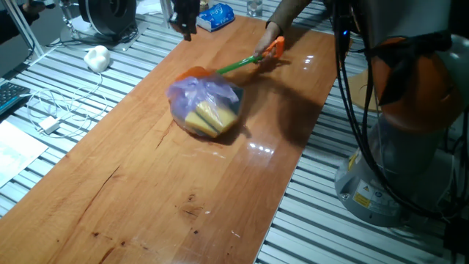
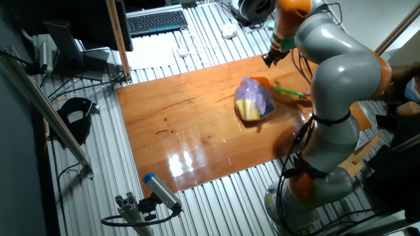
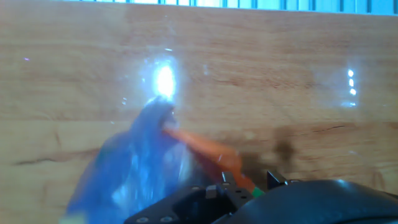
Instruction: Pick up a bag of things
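The arm (image 2: 338,72) is bent over at the elbow, and the hand (image 2: 272,58) is held pointing downward; its fingers are part open.

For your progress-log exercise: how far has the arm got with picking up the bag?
Done: nothing; the translucent lilac plastic bag with yellow contents lies on the wooden table, beside the orange toy shovel. In hand: the two-finger gripper hangs above the table's far end, apart from the bag. Left: descending, grasping, lifting.

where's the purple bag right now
In one fixed view the purple bag lies mid-table on the wooden tabletop, touching the orange toy shovel.
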